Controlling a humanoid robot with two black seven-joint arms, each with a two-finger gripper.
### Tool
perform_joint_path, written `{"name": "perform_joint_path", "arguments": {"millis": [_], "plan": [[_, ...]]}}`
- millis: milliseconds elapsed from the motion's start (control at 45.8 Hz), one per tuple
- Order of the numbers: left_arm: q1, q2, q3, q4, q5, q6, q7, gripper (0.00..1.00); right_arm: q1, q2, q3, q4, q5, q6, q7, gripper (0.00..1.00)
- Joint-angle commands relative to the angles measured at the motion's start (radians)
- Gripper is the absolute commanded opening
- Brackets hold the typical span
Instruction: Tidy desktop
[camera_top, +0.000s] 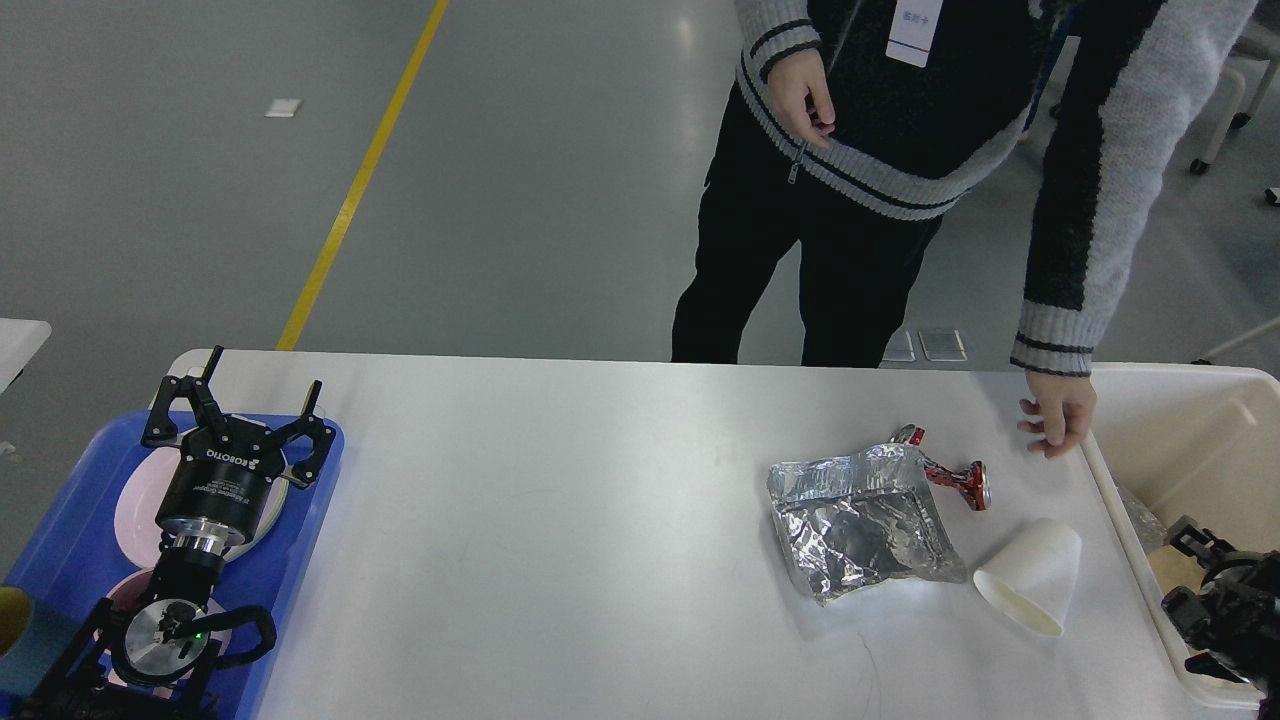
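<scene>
The white desktop (560, 520) spans the view. On its right part lie a crumpled silver foil bag (860, 520), a crushed red can (955, 478) just behind the bag, and a white paper cup (1035, 580) on its side at the bag's front right. My left gripper (245, 395) is open and empty, hovering above the blue tray (60, 560) at the left edge. My right gripper (1215, 600) is dark and partly cut off at the lower right, over the white bin (1110, 480); its fingers cannot be told apart.
A person stands behind the table; their hand (1055, 420) rests on the desktop by the bin's far left corner. The tray holds pale plates (135, 500). The bin holds some crumpled trash. A yellow floor line runs behind the table.
</scene>
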Motion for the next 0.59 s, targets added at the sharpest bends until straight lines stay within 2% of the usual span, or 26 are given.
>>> {"name": "perform_joint_path", "arguments": {"millis": [0,153,262,459,568], "plan": [[0.001,0.0,0.0,0.001,0.0,0.0,0.0,0.96,0.069,-0.057,-0.002,0.098,-0.011,0.02,-0.002,1.0],[-0.001,0.0,0.0,0.0,0.0,0.0,0.0,0.96,0.288,-0.184,-0.048,0.347,-0.045,0.106,-0.002,1.0],[0.001,-0.001,0.0,0.0,-0.001,0.0,0.0,0.96,0.493,-0.233,-0.135,0.506,-0.112,0.187,-0.004,1.0],[0.001,-0.001,0.0,0.0,0.0,0.0,0.0,0.96,0.891,-0.223,-0.325,0.709,-0.143,0.511,-0.005,1.0],[0.001,-0.001,0.0,0.0,0.0,0.0,0.0,0.96,1.116,-0.152,-0.408,0.81,-0.142,0.683,-0.013,1.0]]}}
